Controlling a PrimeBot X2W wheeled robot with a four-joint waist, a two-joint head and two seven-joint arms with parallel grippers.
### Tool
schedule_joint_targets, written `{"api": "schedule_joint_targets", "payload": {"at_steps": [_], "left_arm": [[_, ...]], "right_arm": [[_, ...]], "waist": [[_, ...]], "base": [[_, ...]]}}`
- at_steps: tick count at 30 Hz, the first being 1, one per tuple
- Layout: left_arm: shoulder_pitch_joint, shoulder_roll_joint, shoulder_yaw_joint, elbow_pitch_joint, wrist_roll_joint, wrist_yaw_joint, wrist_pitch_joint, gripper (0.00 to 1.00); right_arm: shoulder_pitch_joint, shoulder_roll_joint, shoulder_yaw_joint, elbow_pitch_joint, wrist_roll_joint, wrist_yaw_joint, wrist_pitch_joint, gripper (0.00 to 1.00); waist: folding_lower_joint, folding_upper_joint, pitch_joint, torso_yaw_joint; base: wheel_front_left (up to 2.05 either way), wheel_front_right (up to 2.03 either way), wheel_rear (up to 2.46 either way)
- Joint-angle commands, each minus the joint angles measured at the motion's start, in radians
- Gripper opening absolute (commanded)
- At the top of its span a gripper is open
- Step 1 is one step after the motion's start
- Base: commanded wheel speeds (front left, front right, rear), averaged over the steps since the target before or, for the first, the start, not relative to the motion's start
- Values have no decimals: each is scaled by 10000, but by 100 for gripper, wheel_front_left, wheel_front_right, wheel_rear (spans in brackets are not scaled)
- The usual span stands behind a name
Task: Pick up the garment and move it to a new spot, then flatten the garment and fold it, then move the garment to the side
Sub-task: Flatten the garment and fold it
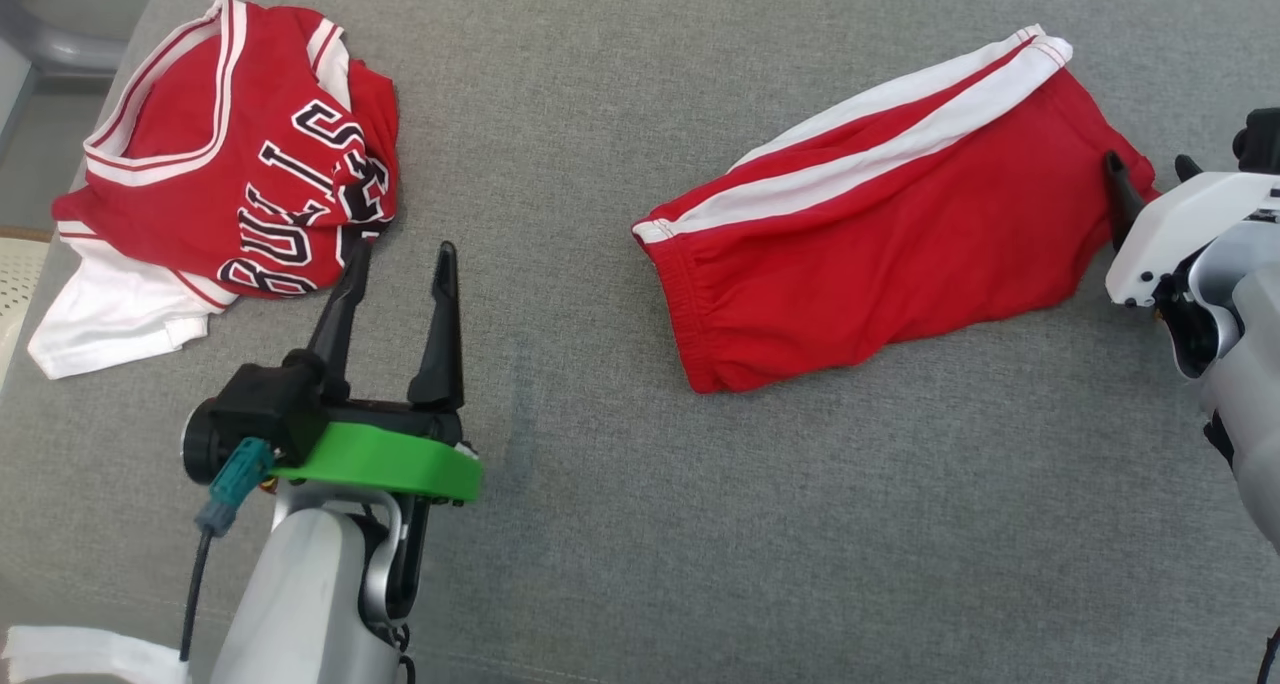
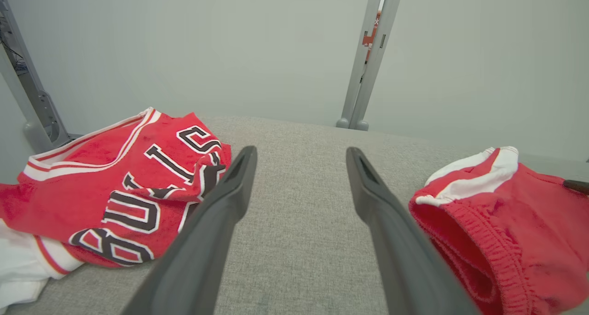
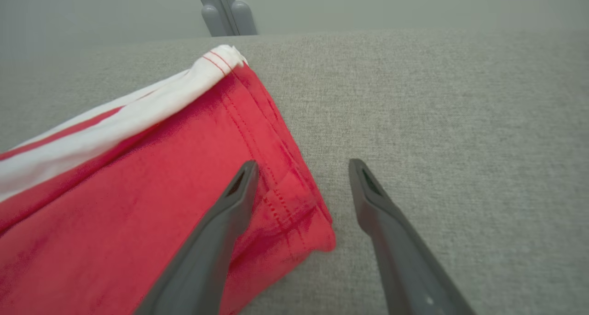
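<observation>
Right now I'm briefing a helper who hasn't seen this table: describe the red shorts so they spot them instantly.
On the grey fabric-covered table, look to the robot's right, by its right gripper. There lie flat red shorts with white side stripes and an elastic waistband. Unlike the crumpled red jersey opposite, they carry no lettering.

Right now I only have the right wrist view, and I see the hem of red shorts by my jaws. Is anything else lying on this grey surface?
Observer: Yes, a crumpled red jersey lies at the far left of the grey surface, apart from the red shorts.
Operator: Where is my left gripper?
Observer: The left gripper is close beside the jersey's right edge, jaws open.
Operator: Which end is the waistband?
Observer: The elastic waistband is the shorts' left end, facing the jersey.
</observation>
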Motion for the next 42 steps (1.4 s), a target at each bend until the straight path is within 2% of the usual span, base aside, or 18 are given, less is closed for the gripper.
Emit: {"api": "schedule_joint_targets", "payload": {"at_steps": [1,5,6,7,8,17,21,28,35,42], "left_arm": [[245,21,201,-168,80,1,-33,100],[651,21,570,-524,265,-57,-35,100],[716,21,623,-576,281,-63,-35,100],[773,21,664,-610,298,-77,-35,100],[841,20,700,-631,325,-85,-35,100],[1221,23,853,-660,440,-49,-35,100],[1437,23,985,-624,579,-67,-35,100],[1870,25,1282,-597,768,-151,-35,100],[2153,25,1388,-644,844,-201,-35,100],[2332,25,1436,-684,904,-204,-35,100]], "right_arm": [[-7,-46,6,139,100,-4,-45,100],[-55,82,69,431,239,-4,190,100],[-50,108,86,465,275,-4,255,47],[-36,143,101,462,327,-4,253,29],[7,210,103,422,430,-4,254,0],[696,271,216,-187,1307,-4,-29,0],[1330,2,329,-724,1819,-10,-177,0],[2717,-855,156,-1614,2982,-10,-476,0],[4105,-1643,-188,-1983,3816,-10,-766,0],[4286,-1599,-187,-2416,3843,-9,-1083,0]], "waist": [[-1,0,103,70],[-1,0,184,146],[-1,0,188,149],[-1,0,185,147],[-1,0,164,134],[-1,0,-534,-411],[-1,0,-938,-820],[-1,0,-1520,-1390],[-1,0,-1824,-1539],[-1,0,-1944,-1669]], "base": [[0,0,0],[0,0,0],[0,0,0],[0,0,0],[0,0,0],[0,0,0],[0,0,0],[0,0,0],[0,0,0],[0,0,0]]}}
